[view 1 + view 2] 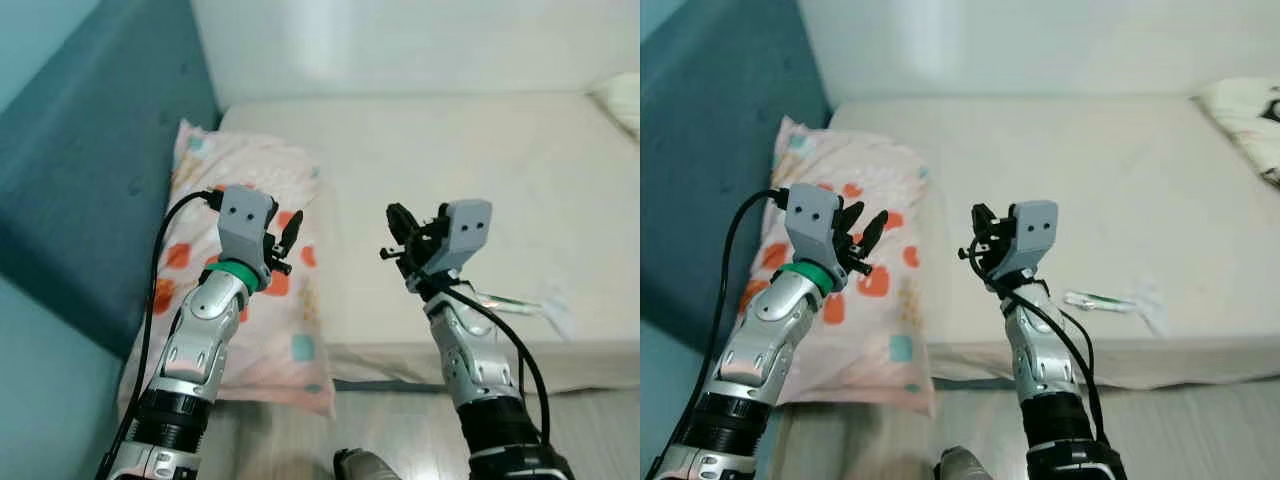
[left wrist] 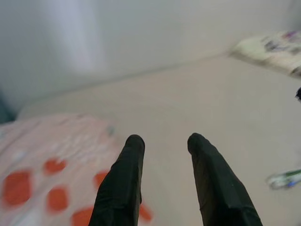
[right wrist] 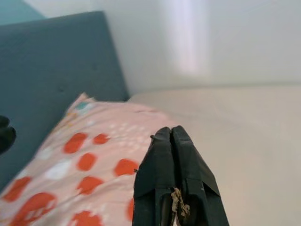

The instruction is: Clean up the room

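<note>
Nearest us, our left gripper (image 2: 162, 155) hovers with fingers spread over the spotted pillow (image 1: 250, 300) at the bed's (image 1: 480, 170) left edge, our right gripper (image 3: 174, 155) is raised with fingers pressed together, a small wrapper (image 1: 1100, 301) lies near the front right, and another pillow (image 1: 1245, 115) sits far right.

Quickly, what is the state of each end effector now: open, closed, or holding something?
Left end effector: open, holding nothing, raised over the pillow.
Right end effector: closed, with nothing between its fingers, raised over the bed.
</note>
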You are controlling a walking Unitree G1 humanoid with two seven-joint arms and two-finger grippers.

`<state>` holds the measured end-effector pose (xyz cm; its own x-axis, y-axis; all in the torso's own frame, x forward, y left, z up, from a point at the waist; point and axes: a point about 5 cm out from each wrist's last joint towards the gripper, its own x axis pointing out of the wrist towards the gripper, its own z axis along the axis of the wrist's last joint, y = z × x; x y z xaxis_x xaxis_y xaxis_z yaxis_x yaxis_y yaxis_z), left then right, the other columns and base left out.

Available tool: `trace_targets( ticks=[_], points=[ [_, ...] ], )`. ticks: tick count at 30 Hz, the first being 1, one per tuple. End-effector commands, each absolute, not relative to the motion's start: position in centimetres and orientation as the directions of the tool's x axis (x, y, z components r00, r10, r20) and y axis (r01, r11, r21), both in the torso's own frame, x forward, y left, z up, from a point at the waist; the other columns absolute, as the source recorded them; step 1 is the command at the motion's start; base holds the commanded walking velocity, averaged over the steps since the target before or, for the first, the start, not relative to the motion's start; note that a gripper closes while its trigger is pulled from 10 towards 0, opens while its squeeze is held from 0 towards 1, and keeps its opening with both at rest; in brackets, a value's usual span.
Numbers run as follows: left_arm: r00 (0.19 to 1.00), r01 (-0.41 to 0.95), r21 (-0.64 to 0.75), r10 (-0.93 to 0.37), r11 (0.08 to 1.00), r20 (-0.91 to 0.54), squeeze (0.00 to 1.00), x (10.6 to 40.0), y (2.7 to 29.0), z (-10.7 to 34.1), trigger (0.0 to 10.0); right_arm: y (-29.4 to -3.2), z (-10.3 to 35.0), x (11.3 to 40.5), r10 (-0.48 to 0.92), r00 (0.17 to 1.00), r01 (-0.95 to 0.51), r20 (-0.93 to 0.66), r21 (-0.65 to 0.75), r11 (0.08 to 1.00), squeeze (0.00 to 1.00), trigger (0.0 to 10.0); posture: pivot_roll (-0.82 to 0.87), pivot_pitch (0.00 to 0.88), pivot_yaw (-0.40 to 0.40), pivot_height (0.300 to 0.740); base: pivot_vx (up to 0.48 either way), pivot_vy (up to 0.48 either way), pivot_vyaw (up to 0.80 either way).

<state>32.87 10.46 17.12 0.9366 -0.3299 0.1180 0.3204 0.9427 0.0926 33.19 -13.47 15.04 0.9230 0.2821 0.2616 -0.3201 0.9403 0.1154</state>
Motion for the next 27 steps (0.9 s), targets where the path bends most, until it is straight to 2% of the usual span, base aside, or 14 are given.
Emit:
trace_targets(
  ticks=[1,10,14,18,27],
  points=[
    [0.945,0.308,0.099,-0.317,0.946,0.084,0.0,32.8,10.9,16.3,10.0,-13.2,14.5,33.0,0.282,0.928,-0.321,0.244,0.136,0.937,0.0,10.0,-0.13,0.052,0.096,0.74,0.0,0.0,-0.75],
    [0.943,0.311,0.086,-0.319,0.947,0.098,0.0,32.8,11.1,16.7,10.0,-14.1,14.7,33.4,0.213,0.945,-0.273,0.249,0.24,0.931,0.0,10.0,-0.12,0.05,0.093,0.74,0.0,0.0,-0.75],
    [0.943,0.308,0.082,-0.316,0.948,0.102,0.0,32.8,11.1,16.8,10.0,-14.6,14.8,33.6,0.167,0.954,-0.231,0.248,0.258,0.938,0.0,10.0,-0.12,0.05,0.093,0.74,0.0,0.321,-0.73],
    [0.945,0.301,0.077,-0.308,0.951,0.107,0.0,32.9,11.2,16.9,10.0,-14.5,14.6,33.8,0.171,0.959,-0.22,0.227,0.214,0.952,0.0,10.0,-0.12,0.048,0.092,0.74,0.0,0.48,0.0],
    [0.945,0.3,0.075,-0.307,0.951,0.11,0.0,33.0,11.2,16.9,10.0,-14.2,14.6,33.9,0.185,0.957,-0.233,0.225,0.212,0.949,0.0,10.0,-0.12,0.047,0.091,0.74,0.0,0.48,0.0]
  ],
)
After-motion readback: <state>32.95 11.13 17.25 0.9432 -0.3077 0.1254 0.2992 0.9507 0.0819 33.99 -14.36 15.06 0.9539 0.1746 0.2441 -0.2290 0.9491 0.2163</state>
